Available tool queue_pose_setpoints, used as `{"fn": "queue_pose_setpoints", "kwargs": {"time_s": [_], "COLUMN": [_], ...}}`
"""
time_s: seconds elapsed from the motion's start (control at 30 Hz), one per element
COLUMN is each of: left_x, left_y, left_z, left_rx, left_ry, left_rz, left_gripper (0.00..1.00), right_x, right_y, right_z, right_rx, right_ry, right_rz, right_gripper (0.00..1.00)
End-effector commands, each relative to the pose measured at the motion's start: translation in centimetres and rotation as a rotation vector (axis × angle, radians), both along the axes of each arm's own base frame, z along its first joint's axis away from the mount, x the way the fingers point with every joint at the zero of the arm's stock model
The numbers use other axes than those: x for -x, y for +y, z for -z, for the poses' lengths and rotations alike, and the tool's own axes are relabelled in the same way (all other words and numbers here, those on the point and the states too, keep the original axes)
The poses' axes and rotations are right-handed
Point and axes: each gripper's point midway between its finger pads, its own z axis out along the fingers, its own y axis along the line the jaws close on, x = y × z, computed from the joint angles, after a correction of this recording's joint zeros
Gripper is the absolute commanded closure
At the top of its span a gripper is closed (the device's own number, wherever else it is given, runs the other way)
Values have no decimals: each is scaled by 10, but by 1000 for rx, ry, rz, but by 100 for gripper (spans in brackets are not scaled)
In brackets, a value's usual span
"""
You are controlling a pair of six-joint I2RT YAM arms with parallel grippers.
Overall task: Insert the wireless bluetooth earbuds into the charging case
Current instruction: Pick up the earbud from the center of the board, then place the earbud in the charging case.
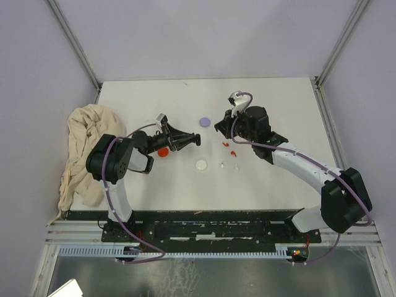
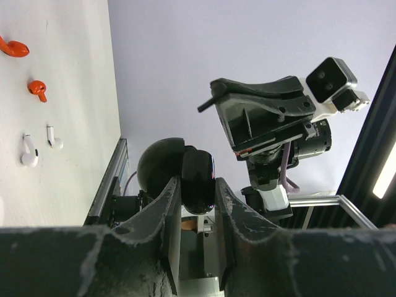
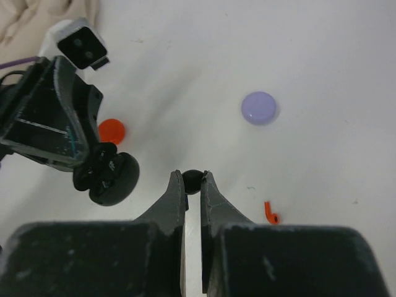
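Observation:
My left gripper [image 2: 198, 180] is shut on a black round charging case [image 2: 197, 185] with its lid [image 2: 159, 162] swung open. In the top view that gripper [image 1: 194, 141] holds the case above the table's middle. My right gripper [image 3: 190, 176] is shut on a black earbud [image 3: 193, 181], pinched at the fingertips just right of the open case [image 3: 109, 177]. In the top view the right gripper [image 1: 218, 127] sits a short way right of the case. Two red earbuds [image 1: 226, 143] [image 1: 232, 151] and two white earbuds [image 1: 221, 165] [image 1: 236, 166] lie on the table.
A red disc [image 1: 163, 151], a white disc [image 1: 201, 164] and a lilac disc [image 1: 204, 122] lie around the left gripper. A crumpled beige cloth [image 1: 83, 154] covers the table's left edge.

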Motion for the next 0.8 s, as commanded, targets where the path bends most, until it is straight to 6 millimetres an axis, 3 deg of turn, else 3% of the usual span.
{"fn": "queue_pose_setpoints", "kwargs": {"time_s": [0.0,0.3,0.77], "left_x": [9,4,5], "left_y": [-4,-8,-21], "left_z": [-43,-39,-51], "left_rx": [66,82,115], "left_ry": [-247,-203,-206], "left_rz": [-14,-31,-7], "left_gripper": [97,97,97], "right_x": [9,26,40], "right_y": [21,36,50], "right_z": [-60,-72,-52], "right_rx": [-173,-298,-326], "right_ry": [-210,-361,-479], "right_rz": [-137,-262,-383], "right_gripper": [99,98,98]}}
